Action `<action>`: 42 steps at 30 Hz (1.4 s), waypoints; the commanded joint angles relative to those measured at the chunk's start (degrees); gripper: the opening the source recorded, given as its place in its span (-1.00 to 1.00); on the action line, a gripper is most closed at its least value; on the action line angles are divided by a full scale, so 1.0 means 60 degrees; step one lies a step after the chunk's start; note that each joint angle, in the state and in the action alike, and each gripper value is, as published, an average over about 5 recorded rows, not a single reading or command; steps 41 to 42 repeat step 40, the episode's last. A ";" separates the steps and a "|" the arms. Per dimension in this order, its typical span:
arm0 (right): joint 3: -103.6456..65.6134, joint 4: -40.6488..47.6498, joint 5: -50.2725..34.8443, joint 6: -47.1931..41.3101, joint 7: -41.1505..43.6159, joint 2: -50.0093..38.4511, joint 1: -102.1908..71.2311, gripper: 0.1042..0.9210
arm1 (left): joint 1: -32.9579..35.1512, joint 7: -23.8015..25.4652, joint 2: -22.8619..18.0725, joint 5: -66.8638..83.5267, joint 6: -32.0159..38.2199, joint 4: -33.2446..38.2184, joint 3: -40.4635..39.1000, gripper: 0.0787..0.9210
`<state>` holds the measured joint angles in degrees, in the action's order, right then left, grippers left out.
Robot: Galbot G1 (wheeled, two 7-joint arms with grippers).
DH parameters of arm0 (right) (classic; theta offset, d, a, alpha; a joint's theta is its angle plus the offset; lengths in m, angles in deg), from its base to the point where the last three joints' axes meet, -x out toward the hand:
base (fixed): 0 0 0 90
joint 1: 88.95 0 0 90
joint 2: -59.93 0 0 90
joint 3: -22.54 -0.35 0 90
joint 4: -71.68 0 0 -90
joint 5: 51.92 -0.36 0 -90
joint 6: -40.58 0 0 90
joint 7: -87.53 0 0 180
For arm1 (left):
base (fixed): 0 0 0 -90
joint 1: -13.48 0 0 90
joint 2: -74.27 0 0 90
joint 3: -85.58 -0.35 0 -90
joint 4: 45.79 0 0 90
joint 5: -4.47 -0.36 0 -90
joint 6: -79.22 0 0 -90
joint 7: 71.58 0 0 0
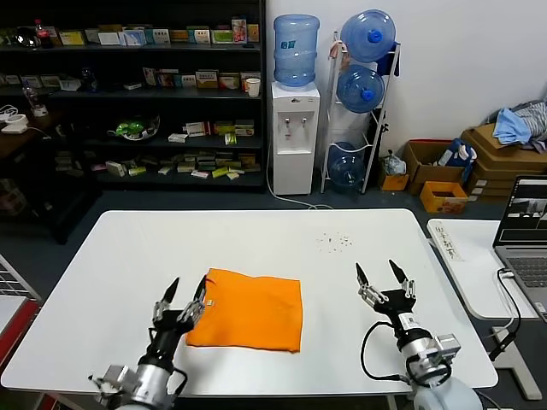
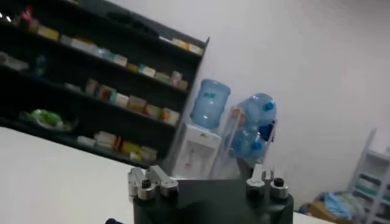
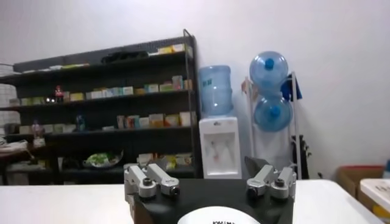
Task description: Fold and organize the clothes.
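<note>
My left end effector (image 1: 185, 296) stands released, its two fingers spread and pointing up, just at the near left corner of the orange T-shirt (image 1: 248, 320) — empty, nothing between them. My right end effector (image 1: 381, 278) is likewise spread wide and empty, off to the shirt's right, apart from it. The shirt lies folded flat in a rough rectangle on the white surface (image 1: 128, 265), toward the near edge.
</note>
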<state>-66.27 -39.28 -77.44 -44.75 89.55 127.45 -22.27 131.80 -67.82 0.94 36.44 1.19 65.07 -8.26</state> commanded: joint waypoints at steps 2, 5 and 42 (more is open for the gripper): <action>-0.0742 0.0261 0.2068 0.2398 0.1597 0.1462 -0.1683 0.76 | 0.2074 0.1676 -0.1161 -0.1489 0.2942 -0.0804 0.1675 0.67; -0.0849 0.0431 0.2254 0.2757 0.1614 0.1662 -0.1895 0.76 | 0.1967 0.1786 -0.1556 -0.1485 0.3045 -0.0850 0.1638 0.75; -0.1354 0.0425 0.2628 0.3253 0.1491 0.2027 -0.2022 0.76 | 0.1801 0.2203 -0.1463 -0.1433 0.3617 -0.1039 0.2017 0.77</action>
